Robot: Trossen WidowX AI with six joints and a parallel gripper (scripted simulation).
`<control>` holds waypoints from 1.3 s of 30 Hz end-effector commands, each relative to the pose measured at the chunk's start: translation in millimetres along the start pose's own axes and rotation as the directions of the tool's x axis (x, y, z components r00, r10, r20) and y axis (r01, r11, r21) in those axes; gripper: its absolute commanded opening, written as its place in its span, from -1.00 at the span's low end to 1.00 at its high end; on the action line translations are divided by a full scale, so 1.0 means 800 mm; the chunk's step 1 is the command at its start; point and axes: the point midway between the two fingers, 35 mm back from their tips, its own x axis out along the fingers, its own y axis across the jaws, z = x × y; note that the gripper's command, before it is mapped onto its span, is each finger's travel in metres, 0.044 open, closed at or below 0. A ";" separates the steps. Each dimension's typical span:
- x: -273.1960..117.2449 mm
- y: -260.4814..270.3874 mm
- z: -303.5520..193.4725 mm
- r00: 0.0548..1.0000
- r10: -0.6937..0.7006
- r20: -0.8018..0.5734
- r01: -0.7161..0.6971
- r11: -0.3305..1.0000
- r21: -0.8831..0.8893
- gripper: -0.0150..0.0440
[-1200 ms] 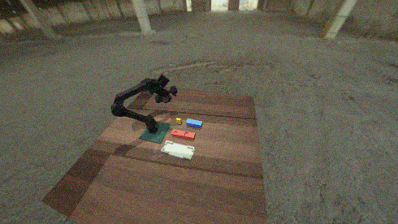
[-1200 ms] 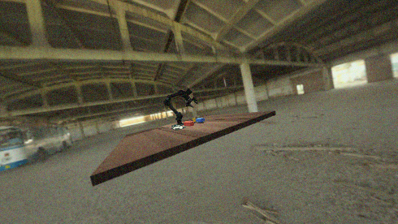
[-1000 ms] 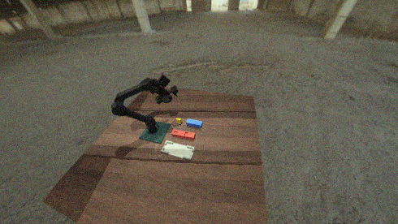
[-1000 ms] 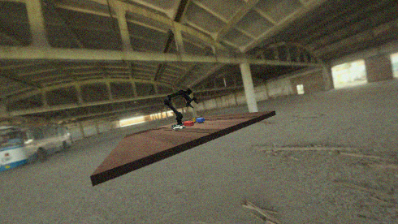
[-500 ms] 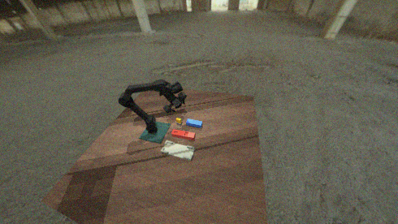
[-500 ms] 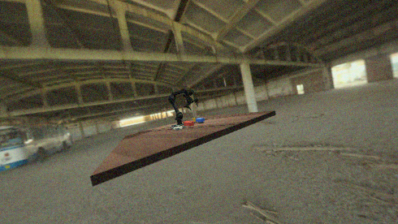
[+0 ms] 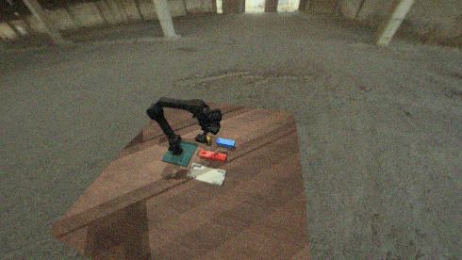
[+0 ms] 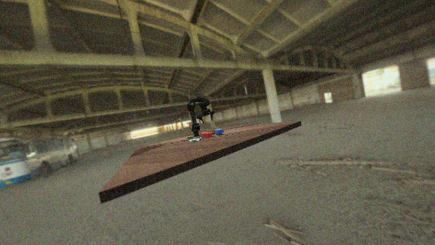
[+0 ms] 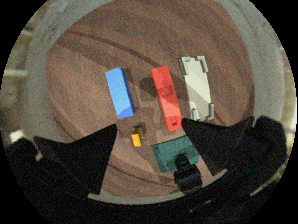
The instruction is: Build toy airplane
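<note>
The red fuselage [image 7: 217,156] [image 8: 207,135] [image 9: 170,107] lies on the table beside the white jig [image 7: 207,174] [image 9: 198,91], outside its cradle. The blue wing [image 7: 225,143] [image 8: 218,131] [image 9: 120,93] lies apart on the fuselage's other side. The small yellow tail fin [image 7: 208,140] [image 9: 136,140] lies near one end of the wing, beyond the fuselage's end. My gripper [image 7: 207,134] [image 9: 150,124] is open and empty, above the table near the tail fin. In the wrist view the tail fin shows between the fingers, nearer the left one. The finger gap's height above it is hard to tell.
The arm's base stands on a dark green mat [image 7: 189,157] [image 9: 166,156], close to the tail fin and one end of the fuselage. The jig has raised corner pieces. The wooden table [image 7: 255,188] [image 8: 164,160] extends around the parts.
</note>
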 end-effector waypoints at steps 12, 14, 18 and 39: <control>0.018 -0.065 0.032 0.990 -0.105 -0.094 0.077 0.962 -0.262 1.00; 0.029 -0.066 0.032 0.990 -0.105 -0.094 0.077 0.962 -0.262 1.00; 0.081 -0.072 0.027 0.990 -0.105 -0.094 0.077 0.962 -0.262 1.00; 0.119 -0.076 0.024 0.990 -0.105 -0.094 0.077 0.962 -0.262 1.00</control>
